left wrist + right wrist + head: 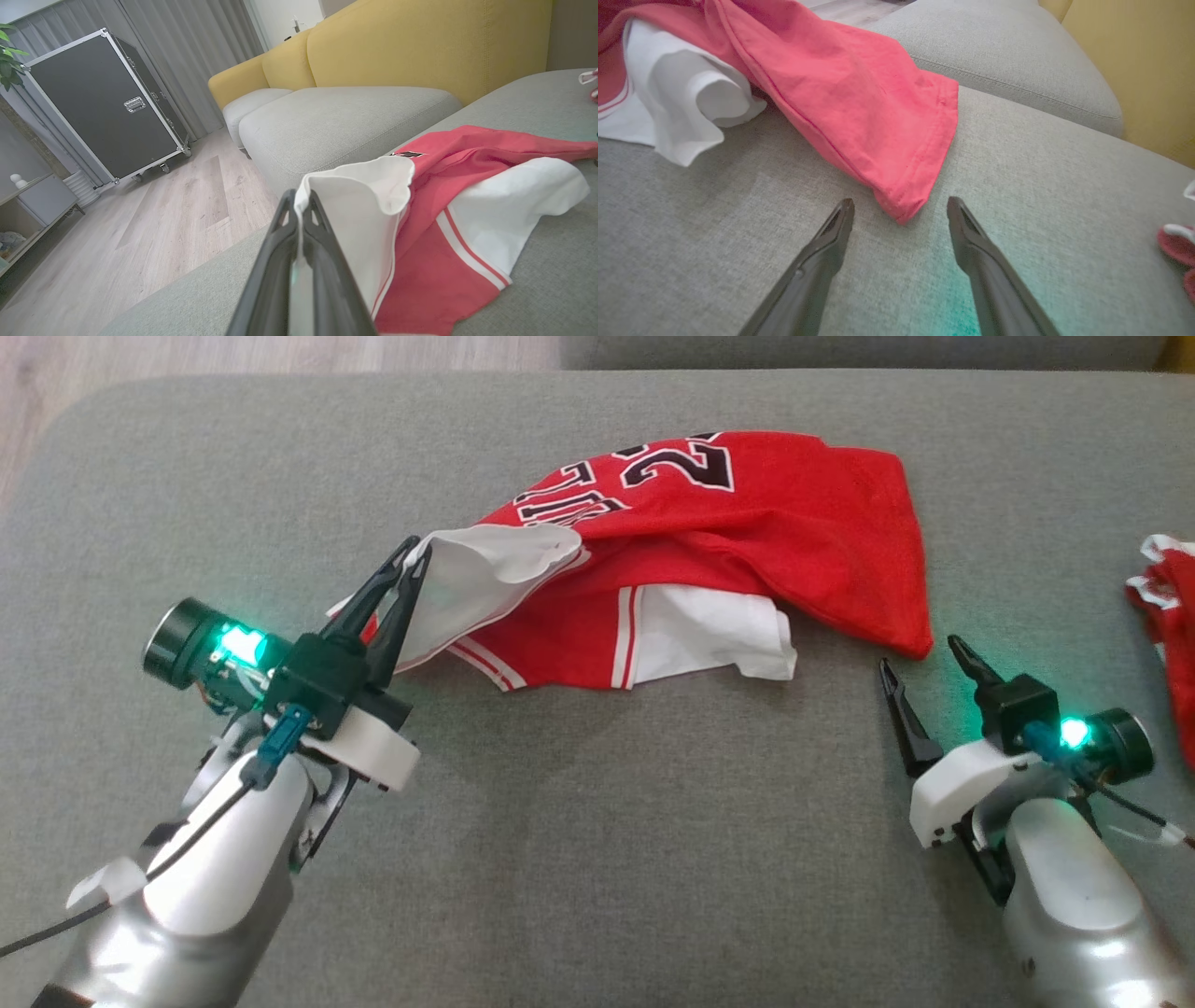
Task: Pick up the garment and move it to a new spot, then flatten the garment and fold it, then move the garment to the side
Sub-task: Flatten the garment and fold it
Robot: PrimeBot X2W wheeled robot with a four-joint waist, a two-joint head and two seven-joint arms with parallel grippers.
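One garment [747, 532] — L gripper [418, 549] clamped on its white edge, R gripper [921, 655] spread apart.

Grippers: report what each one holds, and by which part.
The left gripper is shut on the jersey, pinching its white edge. The right gripper is open and holds nothing.

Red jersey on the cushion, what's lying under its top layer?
White cloth pokes out from under the red jersey, resting on the grey cushion. Anything deeper beneath the red fold is covered.
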